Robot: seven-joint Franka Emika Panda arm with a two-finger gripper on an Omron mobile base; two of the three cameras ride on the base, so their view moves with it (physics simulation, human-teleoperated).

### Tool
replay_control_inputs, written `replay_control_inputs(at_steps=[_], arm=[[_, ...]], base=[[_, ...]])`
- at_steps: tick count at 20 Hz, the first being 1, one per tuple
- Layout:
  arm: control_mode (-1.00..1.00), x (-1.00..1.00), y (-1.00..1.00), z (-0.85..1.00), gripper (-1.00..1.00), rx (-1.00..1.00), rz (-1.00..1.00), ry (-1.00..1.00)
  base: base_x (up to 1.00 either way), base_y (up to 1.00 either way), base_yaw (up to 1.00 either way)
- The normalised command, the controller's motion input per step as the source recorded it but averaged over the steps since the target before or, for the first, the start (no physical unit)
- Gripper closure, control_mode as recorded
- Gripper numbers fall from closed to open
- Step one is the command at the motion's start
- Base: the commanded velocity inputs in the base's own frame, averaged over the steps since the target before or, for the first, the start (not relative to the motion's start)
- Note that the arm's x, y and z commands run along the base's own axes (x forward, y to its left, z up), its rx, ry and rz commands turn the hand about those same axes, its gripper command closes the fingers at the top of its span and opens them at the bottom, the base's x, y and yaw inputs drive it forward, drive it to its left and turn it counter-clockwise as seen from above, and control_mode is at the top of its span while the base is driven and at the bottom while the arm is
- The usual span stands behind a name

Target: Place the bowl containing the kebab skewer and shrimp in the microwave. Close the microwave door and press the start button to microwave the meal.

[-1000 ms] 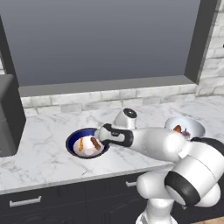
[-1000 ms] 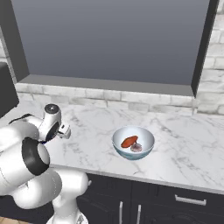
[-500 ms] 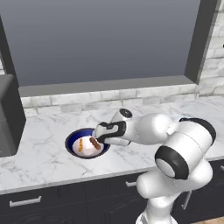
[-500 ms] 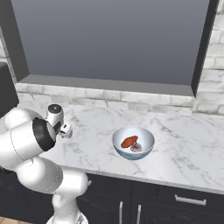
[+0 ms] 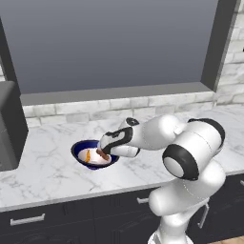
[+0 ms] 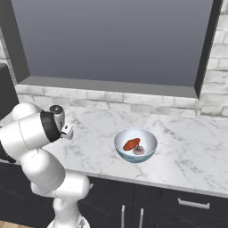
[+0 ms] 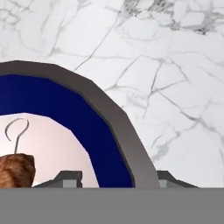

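Observation:
The dark blue bowl (image 5: 84,148) with its white inside sits on the marble counter left of centre. In it lie the brown kebab skewer (image 5: 101,154) and the orange shrimp (image 5: 87,156). My gripper (image 5: 106,151) is down at the bowl's right rim. In the hand view the bowl's rim (image 7: 124,131) runs between the two fingertips (image 7: 70,178), one inside the bowl and one outside, with a little room left. The kebab skewer (image 7: 15,170) and its wire loop lie just left of them. A dark grey box at the left edge looks like the microwave (image 5: 8,126); its door and start button are out of view.
A second, pale bowl (image 6: 135,153) with a red-orange piece and a grey piece stands on the counter to the right. A grey window frame and a stone-brick ledge (image 5: 119,102) run behind. Dark drawers sit under the counter's front edge (image 5: 71,198).
The arm has shifted, with the gripper staying down at the bowl's right rim. The bowl has tilted.

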Motion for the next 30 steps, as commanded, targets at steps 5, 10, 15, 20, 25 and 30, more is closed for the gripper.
replay_control_inputs(at_steps=[5,10,15,20,25,30], arm=[[-1.00,0.00,-0.09,0.29,1.00,0.02,0.00,0.00],[-1.00,-0.01,-0.40,0.67,1.00,0.02,-0.01,0.00],[-1.00,-0.08,-0.69,0.65,1.00,0.02,-0.05,0.00],[-1.00,-0.28,-0.93,0.84,1.00,0.25,-0.03,0.00],[-1.00,-0.55,-0.93,0.89,1.00,0.26,0.00,-0.03],[-1.00,-0.73,-0.64,0.89,1.00,0.12,0.00,-0.03]], base=[[0.00,0.00,0.00],[0.00,0.00,0.00],[0.00,0.00,0.00],[0.00,0.00,0.00],[0.00,0.00,0.00],[0.00,0.00,0.00]])
